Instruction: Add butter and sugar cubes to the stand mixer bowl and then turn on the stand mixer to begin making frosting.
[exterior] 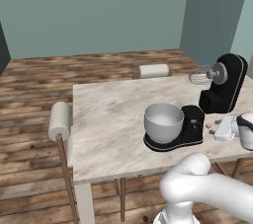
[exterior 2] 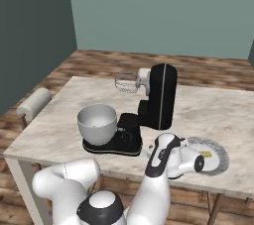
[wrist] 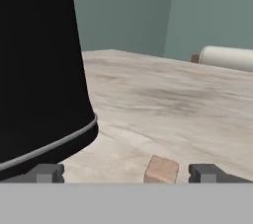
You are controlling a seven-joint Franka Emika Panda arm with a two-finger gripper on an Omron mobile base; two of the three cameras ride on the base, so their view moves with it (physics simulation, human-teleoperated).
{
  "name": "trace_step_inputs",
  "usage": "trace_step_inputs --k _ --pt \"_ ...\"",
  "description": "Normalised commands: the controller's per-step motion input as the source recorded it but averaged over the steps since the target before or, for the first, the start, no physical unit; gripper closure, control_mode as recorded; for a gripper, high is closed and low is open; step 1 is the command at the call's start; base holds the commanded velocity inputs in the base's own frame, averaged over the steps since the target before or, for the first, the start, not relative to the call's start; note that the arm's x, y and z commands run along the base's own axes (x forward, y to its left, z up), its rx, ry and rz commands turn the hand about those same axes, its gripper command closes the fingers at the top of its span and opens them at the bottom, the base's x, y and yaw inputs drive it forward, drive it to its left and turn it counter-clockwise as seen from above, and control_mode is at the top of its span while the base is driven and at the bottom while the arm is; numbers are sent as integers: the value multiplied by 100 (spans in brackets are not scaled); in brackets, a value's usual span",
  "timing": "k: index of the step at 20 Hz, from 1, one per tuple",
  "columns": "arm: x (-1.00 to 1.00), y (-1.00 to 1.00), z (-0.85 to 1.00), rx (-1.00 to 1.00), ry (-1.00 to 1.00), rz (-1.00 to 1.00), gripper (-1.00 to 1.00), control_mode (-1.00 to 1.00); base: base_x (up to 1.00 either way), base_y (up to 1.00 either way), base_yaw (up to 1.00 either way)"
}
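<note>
Hovering with spread gripper point(wrist: 126, 173) over brown sugar cube point(wrist: 161, 170); stand mixer bowl point(exterior: 163, 122) looks empty, I judge nothing added

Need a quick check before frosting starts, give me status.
Fingers open, low over table, straddling a brown sugar cube. Stand mixer bowl empty. Stand mixer close beside the hand.

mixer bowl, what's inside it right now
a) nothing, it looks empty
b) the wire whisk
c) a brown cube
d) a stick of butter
a: both base views look down into the stand mixer bowl and show only its bare grey inside; the whisk hangs raised, off to the side of it.
</note>
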Motion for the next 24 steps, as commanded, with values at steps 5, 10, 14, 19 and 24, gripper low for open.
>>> trace_step_inputs --k 5,10,14,19,24 --pt "1 -12 -6 0 0 -5 -100 -100 0 0 0" --pt "5 0 -3 0 0 -5 -100 -100 0 0 0" --pt "10 0 -15 0 4 -3 -100 -100 0 0 0" --pt "25 0 -17 0 11 -1 -100 -100 0 0 0" --pt "31 0 -13 0 13 0 -100 -100 0 0 0"
